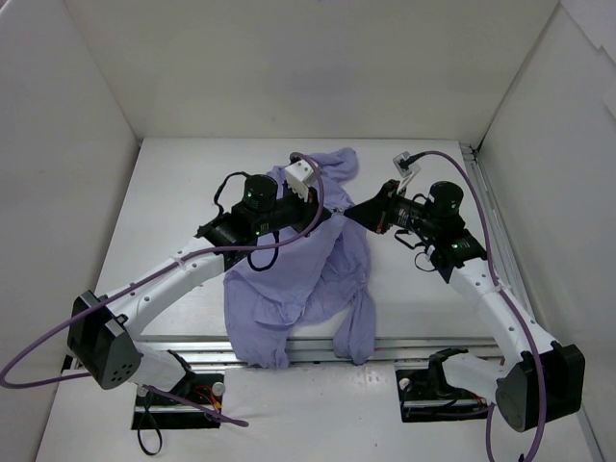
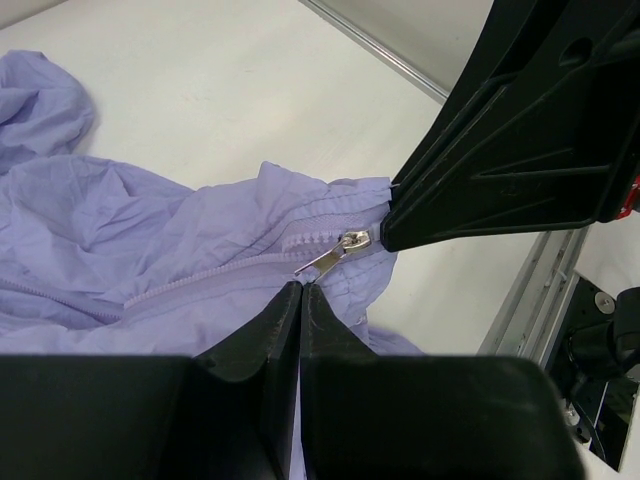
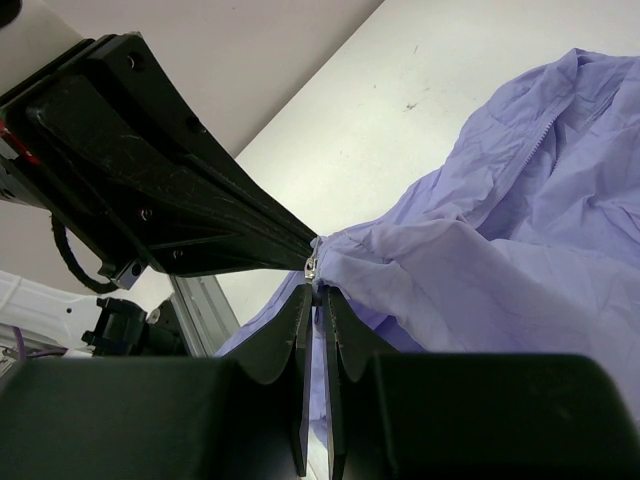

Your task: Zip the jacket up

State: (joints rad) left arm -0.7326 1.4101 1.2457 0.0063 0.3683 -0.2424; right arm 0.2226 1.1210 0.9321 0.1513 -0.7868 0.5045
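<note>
The lavender jacket lies crumpled mid-table, its sleeves trailing over the near edge. Both grippers meet at its right edge. My left gripper is shut, and in its wrist view the fingertips pinch the end of the silver zipper pull. Open zipper teeth run left from the slider across the jacket. My right gripper is shut on the jacket's edge just beside the slider. A thin fold of jacket fabric sits between its tips.
An aluminium rail runs along the table's near edge and another along the right side. White walls enclose the table on three sides. Purple cables loop above both arms. One sleeve hangs over the front rail.
</note>
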